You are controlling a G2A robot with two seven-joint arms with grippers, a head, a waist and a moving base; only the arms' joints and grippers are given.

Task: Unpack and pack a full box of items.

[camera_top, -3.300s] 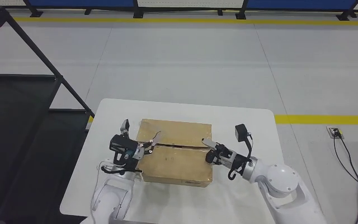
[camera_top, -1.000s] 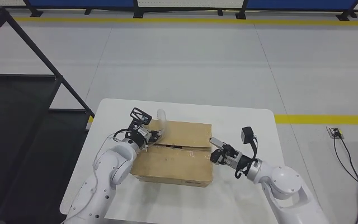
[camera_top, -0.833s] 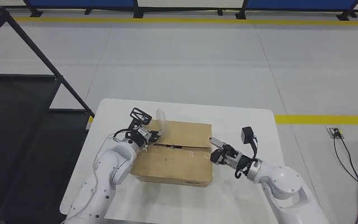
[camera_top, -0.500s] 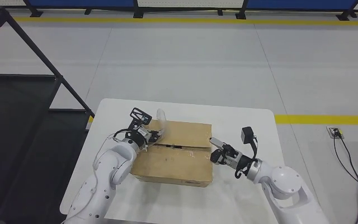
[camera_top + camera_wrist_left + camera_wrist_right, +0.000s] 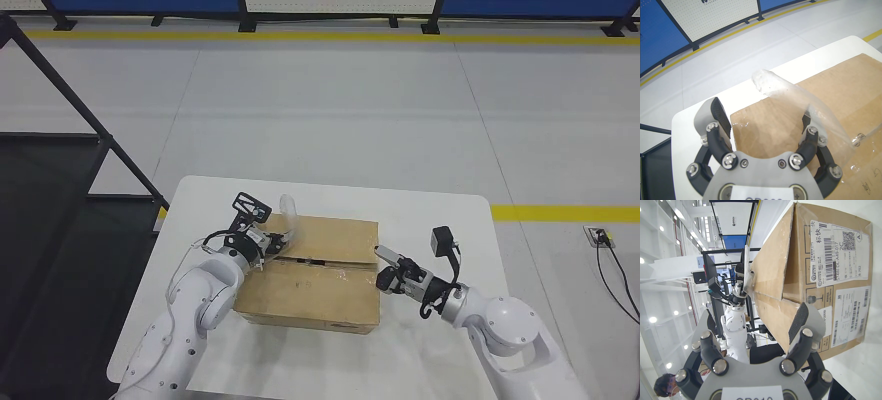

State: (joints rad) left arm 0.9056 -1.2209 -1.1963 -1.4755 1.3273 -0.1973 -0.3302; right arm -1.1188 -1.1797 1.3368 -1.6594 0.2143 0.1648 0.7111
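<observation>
A closed cardboard box (image 5: 315, 270) lies in the middle of the white table (image 5: 440, 220). My left gripper (image 5: 272, 240) hovers over the box's far left corner, open (image 5: 762, 117). A peeled strip of clear tape (image 5: 791, 98) clings to one of its fingers (image 5: 807, 121) and stands up from the box top (image 5: 289, 210); its other end still sticks along the centre seam. My right gripper (image 5: 382, 268) is open at the box's right end (image 5: 755, 323), one pad (image 5: 799, 321) close to the labelled end face (image 5: 829, 256), just under the top edge.
The box fills most of the table's middle. Bare tabletop runs along the far edge (image 5: 330, 195) and at the right (image 5: 450, 240). A black metal frame (image 5: 110, 150) stands off the table's left side.
Since the earliest frame my left gripper has moved from the box's left end to its far left corner, pulling the tape strip upward. Over the last second nothing has moved.
</observation>
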